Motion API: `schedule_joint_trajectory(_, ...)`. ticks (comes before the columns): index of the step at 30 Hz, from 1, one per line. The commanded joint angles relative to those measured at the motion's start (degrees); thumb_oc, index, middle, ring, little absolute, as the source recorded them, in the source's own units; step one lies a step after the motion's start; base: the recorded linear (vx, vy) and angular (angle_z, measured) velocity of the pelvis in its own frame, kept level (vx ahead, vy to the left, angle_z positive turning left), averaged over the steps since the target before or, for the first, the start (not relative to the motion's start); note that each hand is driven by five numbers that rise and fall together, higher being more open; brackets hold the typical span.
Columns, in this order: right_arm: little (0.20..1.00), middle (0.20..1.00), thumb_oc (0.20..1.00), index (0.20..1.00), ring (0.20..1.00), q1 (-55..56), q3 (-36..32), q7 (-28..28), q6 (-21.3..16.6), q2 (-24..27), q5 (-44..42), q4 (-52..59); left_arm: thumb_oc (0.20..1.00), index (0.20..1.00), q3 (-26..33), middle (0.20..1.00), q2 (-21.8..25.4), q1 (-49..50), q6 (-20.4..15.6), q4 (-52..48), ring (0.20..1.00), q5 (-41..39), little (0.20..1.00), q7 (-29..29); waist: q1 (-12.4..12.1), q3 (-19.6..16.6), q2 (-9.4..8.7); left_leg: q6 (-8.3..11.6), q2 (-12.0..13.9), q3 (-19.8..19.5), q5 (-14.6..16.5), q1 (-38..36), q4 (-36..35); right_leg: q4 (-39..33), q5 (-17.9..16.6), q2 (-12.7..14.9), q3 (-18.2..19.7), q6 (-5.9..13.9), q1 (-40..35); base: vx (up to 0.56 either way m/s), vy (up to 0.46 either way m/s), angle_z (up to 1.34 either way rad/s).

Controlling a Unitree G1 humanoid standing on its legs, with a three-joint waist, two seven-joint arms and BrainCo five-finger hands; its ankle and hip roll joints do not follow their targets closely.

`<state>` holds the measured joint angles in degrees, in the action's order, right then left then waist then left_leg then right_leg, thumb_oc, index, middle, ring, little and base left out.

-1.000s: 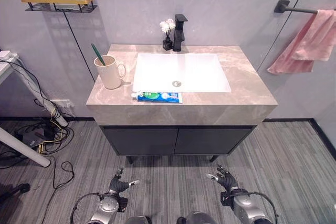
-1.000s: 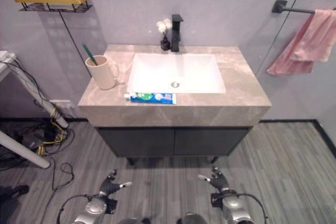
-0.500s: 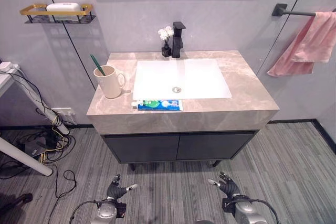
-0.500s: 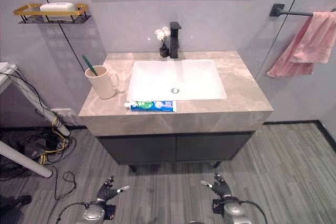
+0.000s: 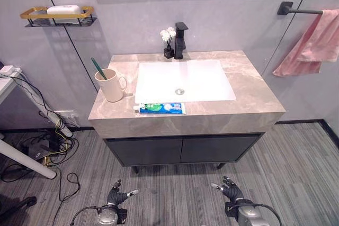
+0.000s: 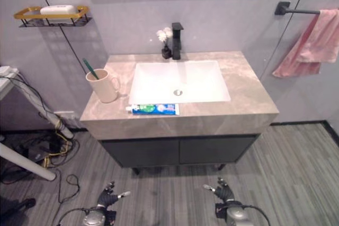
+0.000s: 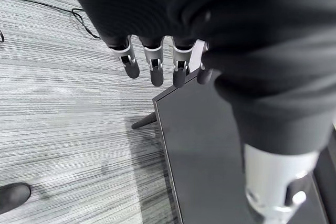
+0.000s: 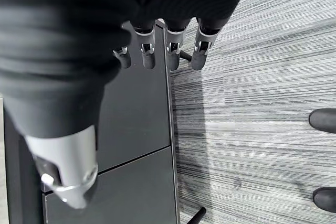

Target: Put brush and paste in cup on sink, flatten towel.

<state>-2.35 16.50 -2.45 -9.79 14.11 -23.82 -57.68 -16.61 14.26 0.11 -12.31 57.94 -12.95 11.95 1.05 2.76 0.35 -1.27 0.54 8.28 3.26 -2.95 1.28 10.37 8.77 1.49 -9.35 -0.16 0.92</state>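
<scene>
Already in the left eye view the brush (image 5: 98,68) stands in the cup (image 5: 111,85), left of the sink (image 5: 184,79), with the paste (image 5: 160,108) on the counter's front edge and the pink towel (image 5: 309,45) bunched to the right. Both wrist views show the left hand (image 7: 152,61) and right hand (image 8: 168,48) relaxed, holding nothing; a careless reach could push the paste off that edge.

Grey walls (image 5: 228,19), striped grey floor (image 5: 296,152) — dark cabinet (image 5: 180,149), perhaps two-doored.

Two head cameras, set side by side, look steeply down from standing height at the same vanity tabletop (image 5: 249,86), sink (image 5: 184,79) and floor (image 5: 296,157). Each wrist camera peers close along its own hand toward the dark cabinet (image 7: 210,150) and striped floor.
</scene>
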Motion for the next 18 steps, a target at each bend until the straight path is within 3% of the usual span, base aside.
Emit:
schedule_joint_trajectory(1, 1.0, 1.0, 1.0, 1.0, 1.0, -2.0, -0.2, -0.8, -0.8, 1.2, 1.5, -0.3, 1.0, 1.0, -0.5, 1.0, -0.3, -3.3, -1.9, 0.0, 1.0, -0.1, 1.0, -0.3, 0.6, 0.8, -0.74, 4.76, 4.3, 0.7, -4.5, -1.3, -3.7, -4.5, -8.0, 3.9, -0.4, 5.91, -0.2, -0.03, -0.091, 0.03)
schedule_joint_trajectory(4, 1.0, 1.0, 1.0, 1.0, 1.0, -2.8, 0.5, -1.4, -0.7, 2.4, 4.0, -0.1, 1.0, 1.0, -1.1, 1.0, -0.3, -4.3, -1.7, 0.2, 1.0, -0.2, 1.0, -0.5, 0.9, 1.5, -0.59, 5.38, 4.9, 0.4, -4.6, 0.8, -1.9, -4.5, -7.9, 3.5, -0.2, 5.37, 0.7, -0.06, -0.12, 0.02)
schedule_joint_trajectory(5, 1.0, 1.0, 1.0, 1.0, 1.0, -3.5, 1.0, -1.8, -0.7, 3.4, 4.3, 0.7, 1.0, 1.0, -1.3, 1.0, -0.3, -5.2, -1.6, -0.6, 1.0, -0.7, 1.0, -0.3, 0.9, 3.2, -0.89, 6.2, 5.7, -0.3, -4.6, 5.3, 5.6, -4.9, -8.0, 3.4, 0.5, 4.52, 1.4, -0.12, -0.138, 0.05)
schedule_joint_trajectory(8, 1.0, 1.0, 1.0, 1.0, 1.0, -4.0, 0.2, -2.5, -0.9, 4.0, 2.5, 0.0, 1.0, 1.0, -1.8, 1.0, -0.7, -6.8, -1.7, -1.6, 1.0, -2.4, 1.0, 0.0, 0.2, 6.6, -1.31, 8.34, 6.0, -3.3, -9.7, 14.0, 19.1, -4.9, -7.9, 3.3, 0.1, 2.8, 1.3, -0.12, -0.154, 0.08)
schedule_joint_trajectory(10, 1.0, 1.0, 1.0, 1.0, 1.0, -4.5, 0.3, -3.7, -0.7, 4.4, 4.6, -1.1, 1.0, 1.0, -2.2, 1.0, -0.9, -7.0, -1.8, -1.9, 1.0, -3.1, 1.0, 0.2, 0.3, 7.4, -1.12, 8.29, 6.2, -3.8, -11.1, 16.4, 20.9, -4.8, -7.3, 3.3, -0.5, 2.48, 1.2, 0.03, -0.062, 0.14)
schedule_joint_trajectory(14, 1.0, 1.0, 1.0, 1.0, 1.0, -3.6, 0.5, -4.1, -0.6, 5.2, 6.6, -2.1, 1.0, 1.0, -2.0, 1.0, -1.2, -6.4, -1.8, -0.9, 1.0, -2.7, 1.0, 0.2, -0.1, 6.7, -0.48, 6.81, 6.0, -0.4, -10.3, 18.1, 11.2, -6.5, -6.5, 2.9, -0.5, 2.85, -0.6, 0.17, 0.024, 0.17)
schedule_joint_trajectory(16, 1.0, 1.0, 1.0, 1.0, 1.0, -2.9, 1.1, -4.4, -0.6, 5.3, 8.3, -3.0, 1.0, 1.0, -1.8, 1.0, -1.8, -6.0, -1.9, 0.9, 1.0, -2.7, 1.0, 0.6, -0.9, 6.5, 0.88, 7.31, 6.5, -0.5, -15.6, 19.5, 0.5, -7.0, -5.2, 1.4, 0.5, 3.27, -1.9, 0.33, 0.139, 0.13)
schedule_joint_trajectory(18, 1.0, 1.0, 1.0, 1.0, 1.0, -2.8, 1.4, -4.6, -0.7, 5.3, 9.0, -3.4, 1.0, 1.0, -1.7, 1.0, -1.8, -5.9, -1.9, 1.2, 1.0, -2.4, 1.0, 0.7, -1.0, 6.5, 1.04, 7.68, 6.8, -0.2, -16.8, 19.9, -2.3, -7.1, -4.8, 1.2, 0.8, 3.45, -2.5, 0.22, 0.09, -0.07)
